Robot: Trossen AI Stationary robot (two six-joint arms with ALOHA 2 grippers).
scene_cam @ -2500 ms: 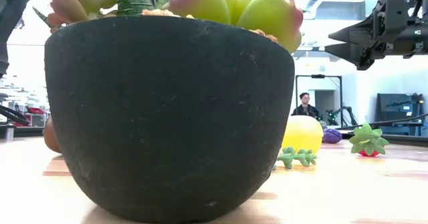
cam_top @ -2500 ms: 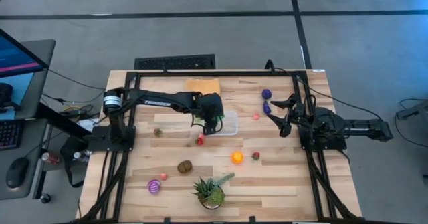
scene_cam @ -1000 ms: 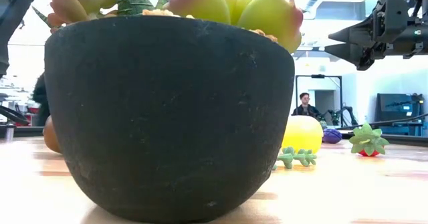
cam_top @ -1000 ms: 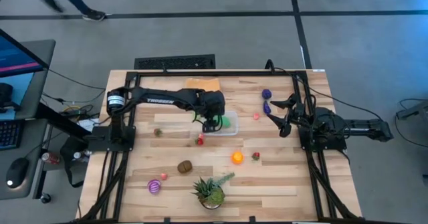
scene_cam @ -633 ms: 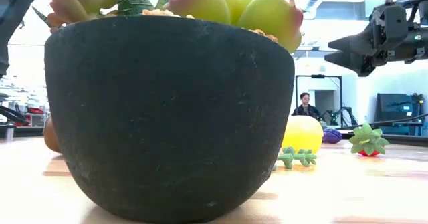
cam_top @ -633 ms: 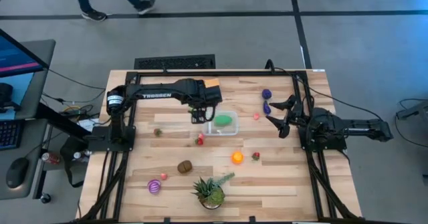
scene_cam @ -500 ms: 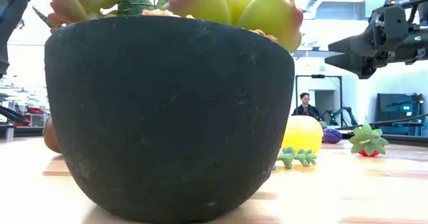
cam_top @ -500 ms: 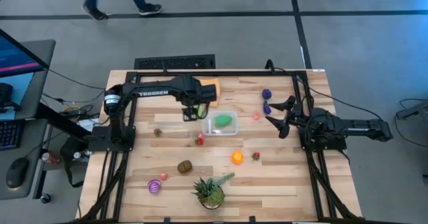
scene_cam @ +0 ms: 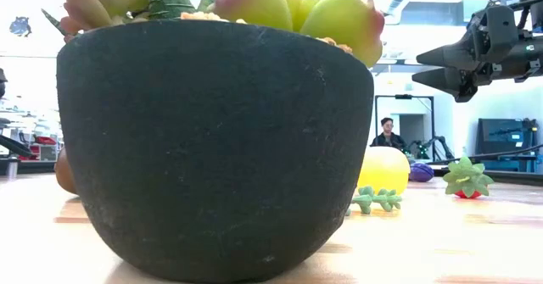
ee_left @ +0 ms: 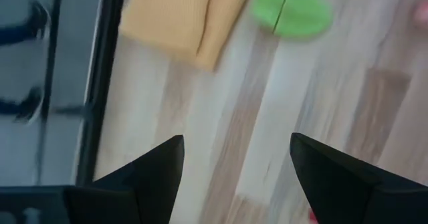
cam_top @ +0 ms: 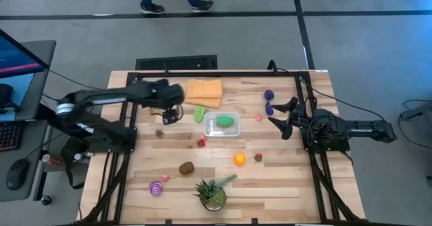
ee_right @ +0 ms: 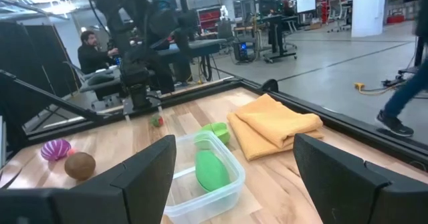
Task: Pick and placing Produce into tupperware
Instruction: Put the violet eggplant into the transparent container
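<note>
The left gripper [cam_top: 170,115] hangs partly open and empty over bare boards left of the tupperware [cam_top: 223,125], which holds a green piece [cam_top: 225,121]. Another green piece [cam_top: 199,113] lies just outside. The right gripper [cam_top: 279,116], partly open, waits by the right rail. The low view's pot [scene_cam: 212,148] hides the tub.

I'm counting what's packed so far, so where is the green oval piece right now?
In the high view, the green oval produce lies inside the clear tupperware near the table's middle, just below the folded orange cloth.
</note>
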